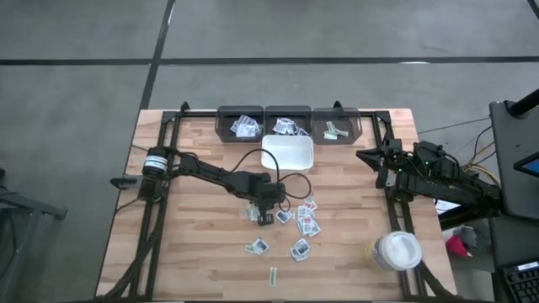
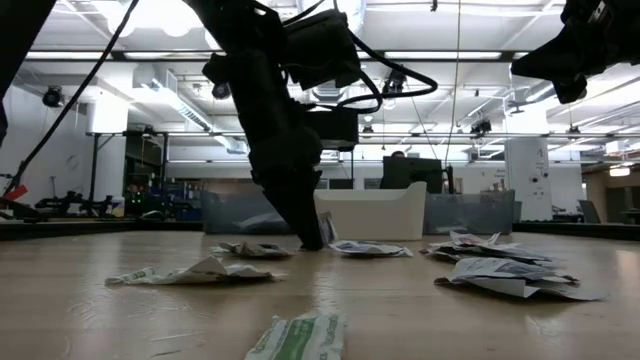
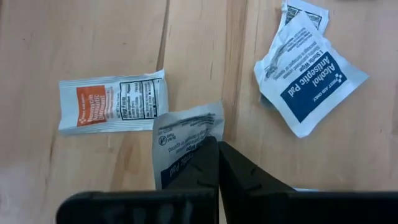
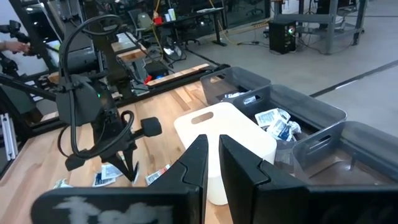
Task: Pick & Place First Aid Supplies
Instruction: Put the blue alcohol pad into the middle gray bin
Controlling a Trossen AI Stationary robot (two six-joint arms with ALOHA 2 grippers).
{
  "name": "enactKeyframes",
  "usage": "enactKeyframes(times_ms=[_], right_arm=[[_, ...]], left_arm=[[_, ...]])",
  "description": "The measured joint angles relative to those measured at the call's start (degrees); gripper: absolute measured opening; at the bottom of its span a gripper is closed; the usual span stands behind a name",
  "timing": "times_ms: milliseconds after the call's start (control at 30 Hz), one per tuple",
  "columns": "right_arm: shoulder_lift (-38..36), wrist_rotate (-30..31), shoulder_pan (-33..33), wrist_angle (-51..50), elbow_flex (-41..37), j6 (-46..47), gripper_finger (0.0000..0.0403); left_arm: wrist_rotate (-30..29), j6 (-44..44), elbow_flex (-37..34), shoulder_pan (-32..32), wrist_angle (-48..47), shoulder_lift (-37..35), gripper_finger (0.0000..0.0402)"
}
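Note:
Several small flat packets lie scattered on the wooden table (image 1: 194, 244), among them a cluster (image 1: 307, 216), two singles (image 1: 257, 247) (image 1: 301, 249) and a narrow pale strip (image 1: 274, 275). My left gripper (image 1: 264, 215) (image 3: 217, 149) stands at the table's middle, pointing down, shut on a white packet with blue print (image 3: 186, 140). An orange-printed packet (image 3: 112, 106) and a blue antiseptic pad (image 3: 311, 81) lie flat beside it. My right gripper (image 1: 379, 164) (image 4: 213, 146) hangs raised over the table's right side, open by a narrow gap and touching nothing. My left gripper pinches the blue-print packet by one edge (image 3: 208, 127) between its two fingers, coming from above and pointing down. In the low view the fingertips (image 2: 312, 240) reach the tabletop and the packet's edge (image 2: 326, 228) stands up beside them. The rest of the packet is tilted up off the wood.
Three dark bins (image 1: 242, 124) (image 1: 289, 124) (image 1: 335, 126) line the far edge, each with packets inside. A white square tray (image 1: 288, 154) sits just in front of them. A round white-lidded jar (image 1: 394, 251) stands near the right front corner. A black cable (image 1: 253, 160) loops over the table's middle.

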Motion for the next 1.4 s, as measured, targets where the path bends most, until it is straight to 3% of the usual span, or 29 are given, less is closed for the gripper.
enactKeyframes(times_ms=[833,1000,1400], right_arm=[[0.0,0.0,0.0,-0.1,0.0,2.2,0.0038],[0.0,0.0,0.0,-0.1,0.0,2.2,0.0038],[0.0,0.1,0.0,-0.1,0.0,2.2,0.0038]], left_arm=[[0.5,1.1,4.7,-0.1,-6.4,-0.5,0.0000],[0.5,-2.6,4.7,0.0,-6.6,-0.6,0.0002],[0.5,-6.3,4.9,0.0,-6.5,-0.5,0.0105]])
